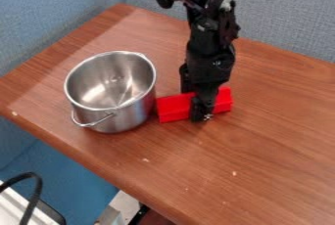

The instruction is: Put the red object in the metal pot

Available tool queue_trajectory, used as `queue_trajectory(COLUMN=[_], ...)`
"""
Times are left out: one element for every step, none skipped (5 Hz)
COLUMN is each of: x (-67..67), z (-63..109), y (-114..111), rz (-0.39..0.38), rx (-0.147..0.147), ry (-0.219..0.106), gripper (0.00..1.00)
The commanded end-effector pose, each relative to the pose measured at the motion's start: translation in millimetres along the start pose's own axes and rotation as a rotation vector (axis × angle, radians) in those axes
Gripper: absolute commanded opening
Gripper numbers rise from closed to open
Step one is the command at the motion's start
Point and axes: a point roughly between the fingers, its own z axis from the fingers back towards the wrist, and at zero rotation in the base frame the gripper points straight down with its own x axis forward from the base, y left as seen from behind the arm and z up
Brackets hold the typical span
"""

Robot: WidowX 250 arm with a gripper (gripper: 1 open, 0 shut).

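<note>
The red object (174,107), a bright red bar, lies flat on the wooden table just right of the metal pot (120,118), its left end touching or almost touching the pot's wall. My gripper (203,108) points straight down over the bar's right half. Its dark fingers (201,98) stand on either side of the bar and are shut on it. The pot stands upright, shiny and empty, with its loop handle toward the front left.
The wooden table (262,160) stretches right and toward the front, with its front edge running diagonally close below the pot. A blue wall stands behind at left. A black cable (26,195) hangs below the table edge.
</note>
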Motion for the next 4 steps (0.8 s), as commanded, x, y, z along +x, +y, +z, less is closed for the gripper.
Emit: queue_trajectory(x=[2.2,7.3,13.6,19.5], z=[27.9,42.1,60.7,85.4], y=[4.7,-2.8,-9.0,-11.5], rz=[0.028,0.020,0.024,0.060], rx=[0.040,0.043,0.044,0.066], ry=[-0.045,-0.059,-0.075,-0.087], gripper=[0.00,0.00,0.00,0.00])
